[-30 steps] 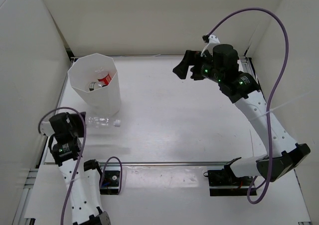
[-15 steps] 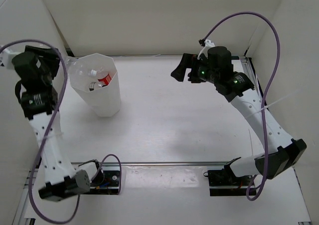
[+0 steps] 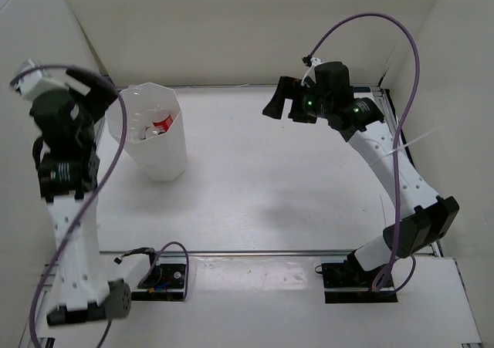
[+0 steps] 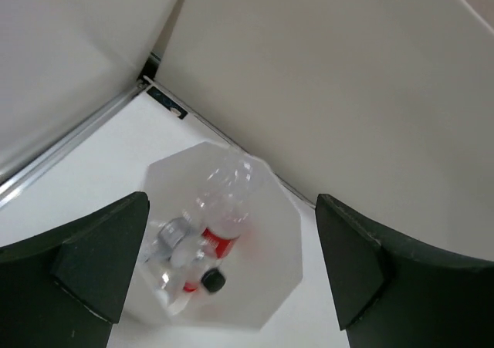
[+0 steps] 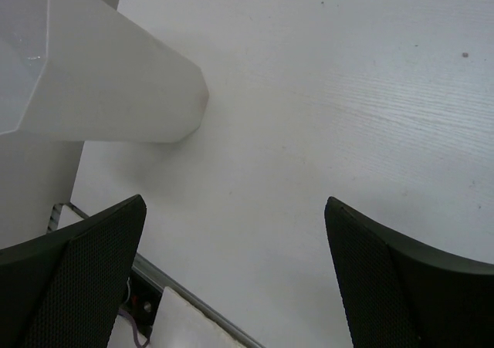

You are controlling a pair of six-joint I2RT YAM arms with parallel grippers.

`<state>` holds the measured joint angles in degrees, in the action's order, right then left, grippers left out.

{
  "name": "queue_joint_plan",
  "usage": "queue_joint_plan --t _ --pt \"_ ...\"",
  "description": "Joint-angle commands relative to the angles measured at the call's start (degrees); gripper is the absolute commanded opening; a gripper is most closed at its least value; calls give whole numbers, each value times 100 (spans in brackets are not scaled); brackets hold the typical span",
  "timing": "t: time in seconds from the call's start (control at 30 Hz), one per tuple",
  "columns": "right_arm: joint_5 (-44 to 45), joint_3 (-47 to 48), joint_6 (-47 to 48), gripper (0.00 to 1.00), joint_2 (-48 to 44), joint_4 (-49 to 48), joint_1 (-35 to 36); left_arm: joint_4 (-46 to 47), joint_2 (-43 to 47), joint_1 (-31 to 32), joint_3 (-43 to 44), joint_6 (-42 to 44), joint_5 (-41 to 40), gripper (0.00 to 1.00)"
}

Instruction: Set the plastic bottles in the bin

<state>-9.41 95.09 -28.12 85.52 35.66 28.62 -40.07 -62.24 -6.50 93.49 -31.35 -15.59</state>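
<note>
L fingers (image 4: 85, 263) released near bin (image 4: 279, 259) rim w/ bottles (image 4: 220, 244) inside; R fingers (image 5: 69, 286) released, well apart.

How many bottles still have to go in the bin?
None that I can see, so it looks nearly finished. Done: bottles lie inside the bin, with a clear bottle on top, though I can't count all four. In hand: nothing. The left end effector hangs open above the bin, and the right end effector is open over the table. Left: no bottle shows outside the bin.
</note>
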Motion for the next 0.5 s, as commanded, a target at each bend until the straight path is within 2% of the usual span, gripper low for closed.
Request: queue_joint_plan --t 0.0,0.17,0.27,0.47 --pt "-376 388 -9 100 193 705 -216 -534 1177 9 -935 340 -435 100" --pt "-729 116 -71 100 79 767 -418 -1283 2450 9 -2508 34 -734 100" --pt "-676 -34 -71 100 -35 767 -419 -1336 3004 9 -2985 33 -953 100" --pt "-150 -263 -71 100 -360 837 -472 -1214 3315 9 -3934 244 -1736 100"
